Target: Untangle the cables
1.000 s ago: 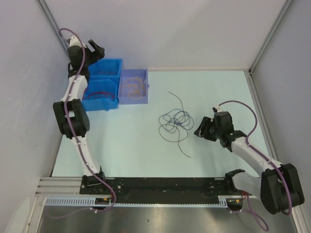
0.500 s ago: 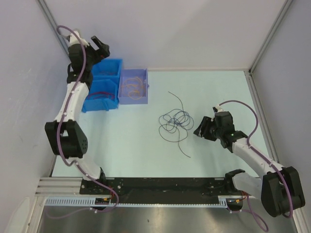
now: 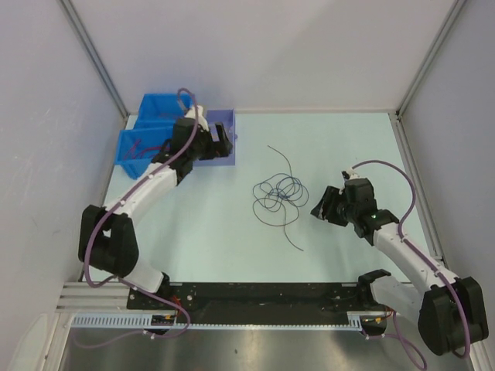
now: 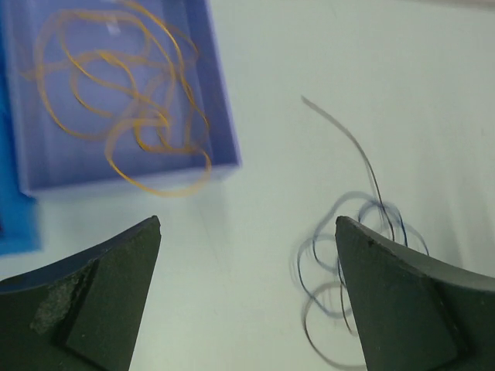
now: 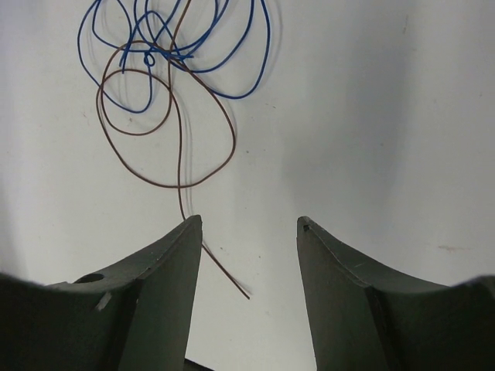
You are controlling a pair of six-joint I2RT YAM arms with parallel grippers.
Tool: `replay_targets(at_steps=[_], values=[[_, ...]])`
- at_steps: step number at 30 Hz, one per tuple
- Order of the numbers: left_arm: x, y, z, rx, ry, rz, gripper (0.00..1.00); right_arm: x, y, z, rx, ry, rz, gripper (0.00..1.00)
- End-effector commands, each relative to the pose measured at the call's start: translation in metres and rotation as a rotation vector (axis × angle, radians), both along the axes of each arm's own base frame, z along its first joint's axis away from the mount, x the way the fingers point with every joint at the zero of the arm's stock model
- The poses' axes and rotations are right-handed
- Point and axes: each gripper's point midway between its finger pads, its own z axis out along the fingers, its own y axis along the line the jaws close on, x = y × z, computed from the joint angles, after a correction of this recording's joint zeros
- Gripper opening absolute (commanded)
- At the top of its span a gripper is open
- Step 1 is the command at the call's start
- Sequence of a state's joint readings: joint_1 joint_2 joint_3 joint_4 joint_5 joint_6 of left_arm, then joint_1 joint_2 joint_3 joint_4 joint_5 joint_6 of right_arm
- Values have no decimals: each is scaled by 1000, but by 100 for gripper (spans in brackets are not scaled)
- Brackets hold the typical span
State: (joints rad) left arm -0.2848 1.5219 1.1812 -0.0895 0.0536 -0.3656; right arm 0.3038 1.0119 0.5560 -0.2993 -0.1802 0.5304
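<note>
Two tangled cables, blue and brown, are seen mid-table just ahead of the right gripper, spread and empty; left gripper's held wide open by the lilac bin.

blue and brown cables: tangled loops, flat on table | orange cables: coiled in lilac bin

Near me the surface is open. A loose cable tangle sits just ahead of my right fingers; bins crowd the far-left corner below my left fingers.
</note>
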Motion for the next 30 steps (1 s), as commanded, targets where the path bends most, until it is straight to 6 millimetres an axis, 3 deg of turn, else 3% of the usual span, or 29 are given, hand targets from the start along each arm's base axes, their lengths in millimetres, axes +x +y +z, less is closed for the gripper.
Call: replay_targets(at_steps=[1,3,4,10,17,22,24,30], values=[[-39,-46,-11,31,52,-96,100,3,-8,16,-26,-32,-33,57],[-55,-60,-28,43,105,-126,100,3,-9,17,-36,-36,-34,57],[-63,-55,-44,73,132,-107,100,2,-11,16,-43,-30,-40,57],[-94,-77,-83,63,195,-152,100,3,-14,12,-56,-21,-54,57],[-92,-91,-118,65,274,-176,94,8,-10,9,-47,-17,-53,57],[-93,-115,-131,44,305,-230,70,12,-11,2,-61,-1,-60,57],[-95,-121,-144,54,334,-239,67,13,-11,0,-61,1,-58,57],[-91,-132,-151,54,337,-255,64,18,-8,-5,-54,8,-51,57]])
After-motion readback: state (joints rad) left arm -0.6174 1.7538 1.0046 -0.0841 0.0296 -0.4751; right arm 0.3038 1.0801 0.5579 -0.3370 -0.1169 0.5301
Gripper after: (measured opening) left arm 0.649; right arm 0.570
